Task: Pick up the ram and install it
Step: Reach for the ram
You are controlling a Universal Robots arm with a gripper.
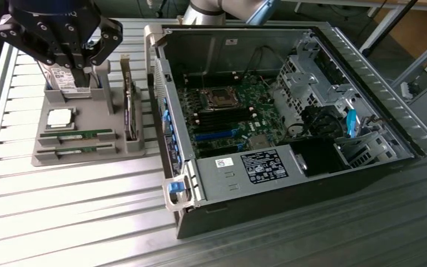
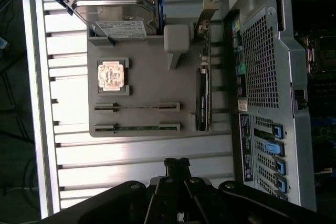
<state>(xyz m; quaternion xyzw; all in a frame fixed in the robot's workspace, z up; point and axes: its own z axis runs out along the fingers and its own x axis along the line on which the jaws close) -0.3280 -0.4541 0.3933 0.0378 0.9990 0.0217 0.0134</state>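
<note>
Ram appears as two green sticks: the nearer ram stick and the farther ram stick lie flat in parallel slots at the near end of a gray holder, left of centre in the exterior view, on a slatted metal table. Just beside the holder, an open computer case occupies the centre and right of the frame, its motherboard exposed. Behind the sticks sits a square silver CPU chip. An expansion card stands on edge along the holder's side nearest the case. At the holder's far end a hard drive stands upright. Above it, in the upper left of the frame, hangs the gripper, jaws clenched together on nothing, well apart from both sticks.
</note>
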